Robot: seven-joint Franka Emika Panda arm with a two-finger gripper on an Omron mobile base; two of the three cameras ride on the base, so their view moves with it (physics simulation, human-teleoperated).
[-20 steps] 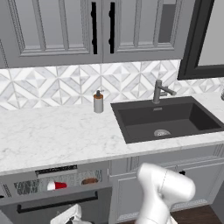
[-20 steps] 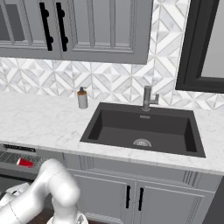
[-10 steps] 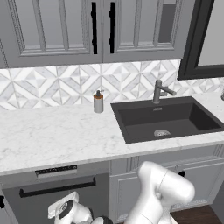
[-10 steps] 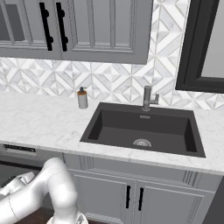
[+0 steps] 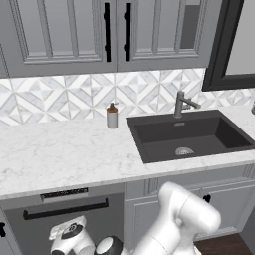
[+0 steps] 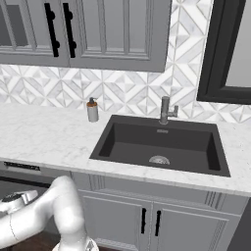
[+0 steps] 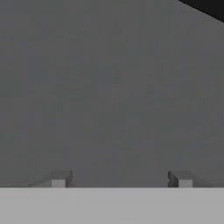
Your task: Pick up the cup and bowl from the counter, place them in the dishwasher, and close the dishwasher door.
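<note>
**Dishwasher door up, counter bare of cup and bowl**

The dishwasher door (image 5: 69, 219) stands upright under the counter (image 5: 60, 154), its long black bar handle (image 5: 64, 209) running level just below the dark control strip (image 5: 63, 194). From the left base view it looks flush with the cabinet fronts to its right, so I judge it shut or very nearly so; a last small gap cannot be ruled out from these angles. The right base view shows the same dark panel (image 6: 19, 188) at the far left, under the counter edge.

Neither the cup nor the bowl is on the white marble top. With the door up, the rack is hidden, so I judge both to be inside the dishwasher, though that cannot be checked here.

The gripper (image 7: 120, 178) faces the flat grey door panel (image 7: 109, 87) at close range, pressed to it or just off it; which one is unclear. Its two fingertips (image 7: 59, 179) stand well apart with nothing between them, so the fingers are spread and empty. The arm bends low in front of the door, its wrist (image 5: 69, 238) near the panel's lower part.

Still on the counter are the soap dispenser (image 5: 112, 116) by the backsplash and, to its right, the dark sink (image 5: 187, 137) with its faucet (image 5: 180, 103).

By my reading all three steps are done or all but done; at most a final push on the door is left.
</note>
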